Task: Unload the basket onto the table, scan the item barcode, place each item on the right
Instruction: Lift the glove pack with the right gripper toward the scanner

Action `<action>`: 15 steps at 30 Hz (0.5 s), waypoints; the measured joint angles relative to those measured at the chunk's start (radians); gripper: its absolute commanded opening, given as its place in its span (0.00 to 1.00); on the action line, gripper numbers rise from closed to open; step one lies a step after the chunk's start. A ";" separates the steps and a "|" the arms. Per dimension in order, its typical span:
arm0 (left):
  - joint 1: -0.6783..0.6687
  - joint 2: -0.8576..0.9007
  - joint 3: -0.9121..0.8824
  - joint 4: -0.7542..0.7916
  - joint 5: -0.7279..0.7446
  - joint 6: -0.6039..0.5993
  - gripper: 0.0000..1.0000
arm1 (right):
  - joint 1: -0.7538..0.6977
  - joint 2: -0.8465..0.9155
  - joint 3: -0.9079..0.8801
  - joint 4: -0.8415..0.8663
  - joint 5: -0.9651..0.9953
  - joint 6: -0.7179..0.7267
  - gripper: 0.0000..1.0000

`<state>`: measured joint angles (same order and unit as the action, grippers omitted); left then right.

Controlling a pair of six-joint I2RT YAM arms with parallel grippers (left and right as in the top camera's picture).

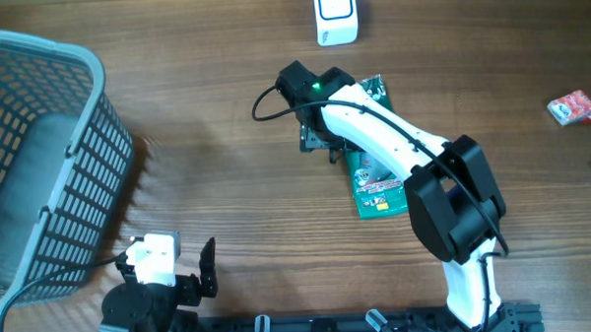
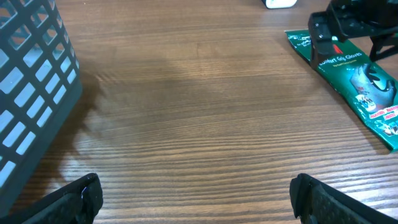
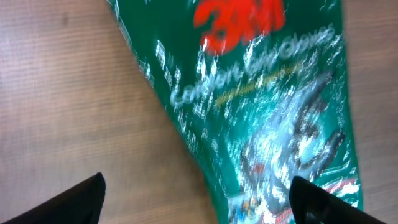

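The glove packet (image 1: 377,188) is laid flat on the table (image 1: 217,179), a little right of the middle and nearer the far edge. Its long axis is run almost straight from the far edge toward the near edge, tilted slightly. The end with the red logo is pointed at the far edge, and the end with the red strip at the near one. The right gripper (image 3: 198,193) is held over the far half of the packet with its jaws spread wide, and nothing is clamped between them. The left gripper (image 2: 198,193) is kept near the near-left corner, jaws also wide apart and empty, well away from the packet. A white scanner (image 1: 336,17) is stood at the far edge, beyond the packet. A grey basket (image 1: 88,144) is set at the left edge.
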<state>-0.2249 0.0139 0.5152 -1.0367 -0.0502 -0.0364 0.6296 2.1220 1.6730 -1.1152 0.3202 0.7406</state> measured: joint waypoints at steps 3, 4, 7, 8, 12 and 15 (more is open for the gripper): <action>0.000 0.000 0.000 0.000 0.000 0.000 1.00 | -0.002 0.000 -0.052 0.088 0.058 -0.033 1.00; 0.000 0.000 0.000 0.000 0.000 0.000 1.00 | -0.003 0.001 -0.077 0.108 0.068 -0.048 1.00; 0.000 0.000 0.000 0.000 0.000 0.000 1.00 | -0.021 0.003 -0.162 0.149 0.079 -0.109 0.99; 0.000 0.000 0.000 0.000 0.000 0.000 1.00 | -0.032 -0.002 -0.175 0.161 0.084 -0.127 0.99; 0.000 0.000 0.000 0.000 0.000 0.000 1.00 | -0.101 -0.020 -0.213 0.232 0.040 -0.249 0.74; 0.000 0.000 0.000 0.000 0.000 0.000 1.00 | -0.157 -0.043 -0.260 0.322 -0.079 -0.386 0.74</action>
<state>-0.2249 0.0139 0.5152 -1.0363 -0.0502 -0.0364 0.4725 2.0785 1.4132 -0.7937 0.2413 0.3542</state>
